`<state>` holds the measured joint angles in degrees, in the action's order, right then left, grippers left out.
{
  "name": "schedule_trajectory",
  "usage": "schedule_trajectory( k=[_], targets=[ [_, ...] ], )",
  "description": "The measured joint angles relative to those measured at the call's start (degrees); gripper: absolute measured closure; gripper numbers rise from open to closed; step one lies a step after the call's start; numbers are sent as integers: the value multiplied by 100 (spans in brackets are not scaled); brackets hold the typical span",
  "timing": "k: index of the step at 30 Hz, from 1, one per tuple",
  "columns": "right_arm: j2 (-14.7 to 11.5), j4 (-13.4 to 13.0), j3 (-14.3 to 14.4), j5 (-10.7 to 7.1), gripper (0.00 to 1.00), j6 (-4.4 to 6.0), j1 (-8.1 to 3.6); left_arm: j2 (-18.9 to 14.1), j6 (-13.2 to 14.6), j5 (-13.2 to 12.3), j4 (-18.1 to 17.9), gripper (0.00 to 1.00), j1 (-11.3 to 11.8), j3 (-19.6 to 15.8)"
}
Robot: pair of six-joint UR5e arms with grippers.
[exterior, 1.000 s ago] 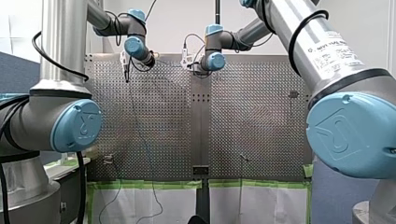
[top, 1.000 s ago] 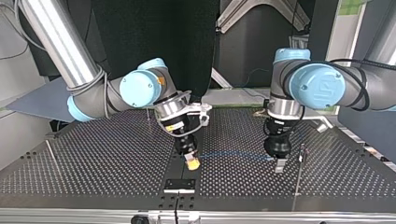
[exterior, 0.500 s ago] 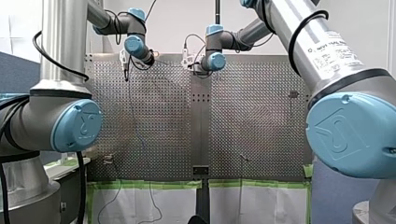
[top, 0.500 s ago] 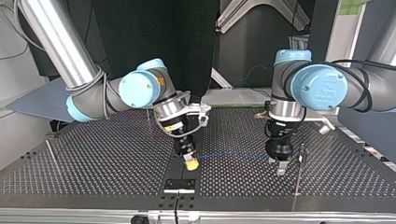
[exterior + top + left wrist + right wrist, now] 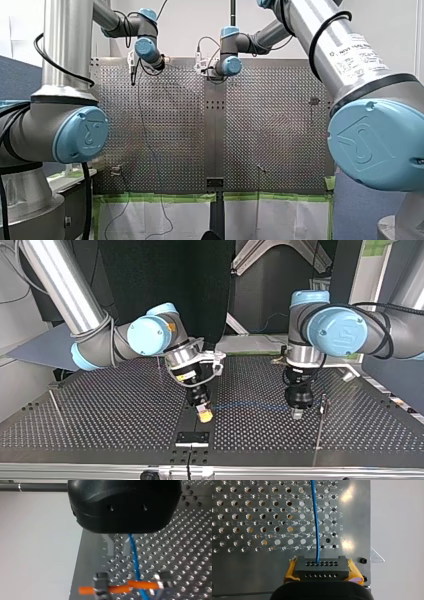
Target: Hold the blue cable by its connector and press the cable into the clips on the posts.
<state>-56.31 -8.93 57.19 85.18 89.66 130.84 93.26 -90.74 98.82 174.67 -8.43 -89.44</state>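
Right gripper (image 5: 204,415), lower centre of the top view, clamps the black perforated connector block (image 5: 322,568). Thin blue cable (image 5: 250,405) runs right to the black left gripper (image 5: 297,413), grip unclear tbh. Looks mid-routing; next it needs pressing into the clip (image 5: 323,401) on the slim metal post (image 5: 318,435).

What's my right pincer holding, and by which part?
The right pincer holds the cable by its connector, clamped between its yellow pads.
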Motion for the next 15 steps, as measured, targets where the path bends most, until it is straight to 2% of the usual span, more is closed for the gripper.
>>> schedule_trajectory(
  k=[9, 15],
  targets=[
    [0, -1, 51, 2, 100, -7, -3, 1, 114, 65, -3, 100, -42, -18],
    [0, -12, 284, 11, 100, -24, -23, 2, 133, 6, -133, 100, -121, -191]
  ],
)
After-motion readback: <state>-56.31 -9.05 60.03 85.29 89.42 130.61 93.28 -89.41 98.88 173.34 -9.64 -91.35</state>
